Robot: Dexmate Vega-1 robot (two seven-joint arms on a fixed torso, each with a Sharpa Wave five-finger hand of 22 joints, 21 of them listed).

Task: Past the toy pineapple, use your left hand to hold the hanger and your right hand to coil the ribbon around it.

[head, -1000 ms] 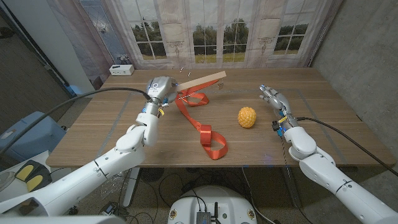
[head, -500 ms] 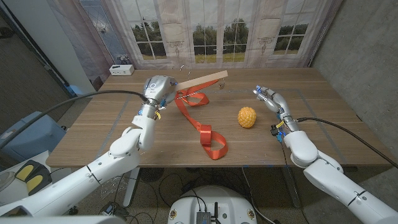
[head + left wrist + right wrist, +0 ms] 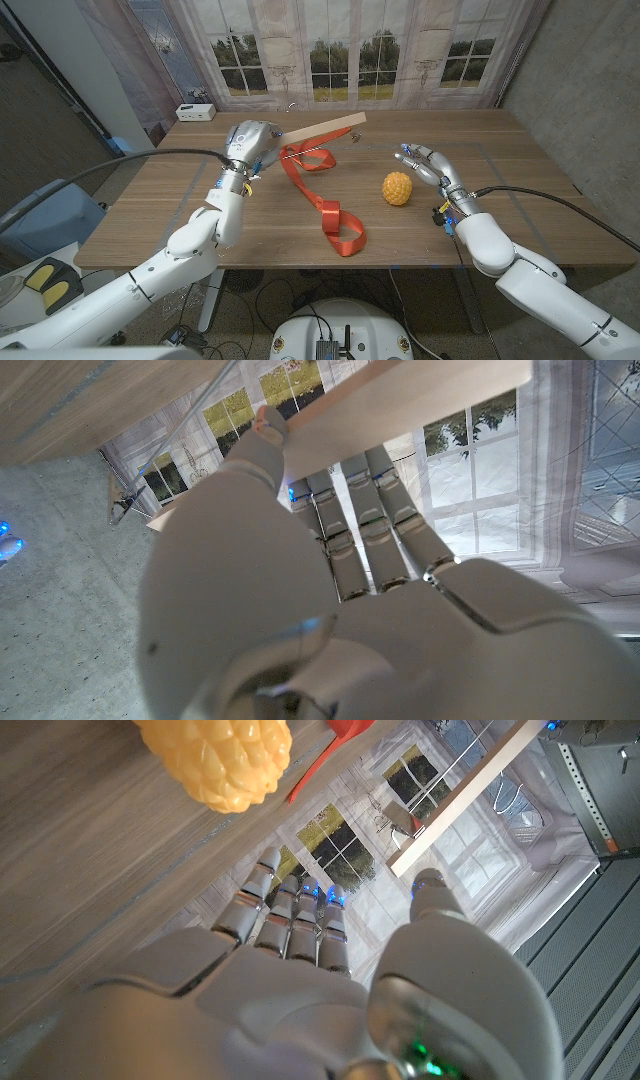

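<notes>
Up off the table, the left hand (image 3: 250,143) grips a wooden hanger (image 3: 325,128).
The orange ribbon (image 3: 325,205) lies on the table; the empty right hand (image 3: 425,160), fingers spread, hovers beside the toy pineapple (image 3: 398,188).

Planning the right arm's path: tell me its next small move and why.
Probably carry the right robot hand on past the toy pineapple toward the ribbon. It hovers open and holds nothing, while the left robot hand already holds the hanger raised, with the ribbon lying on the table.
</notes>
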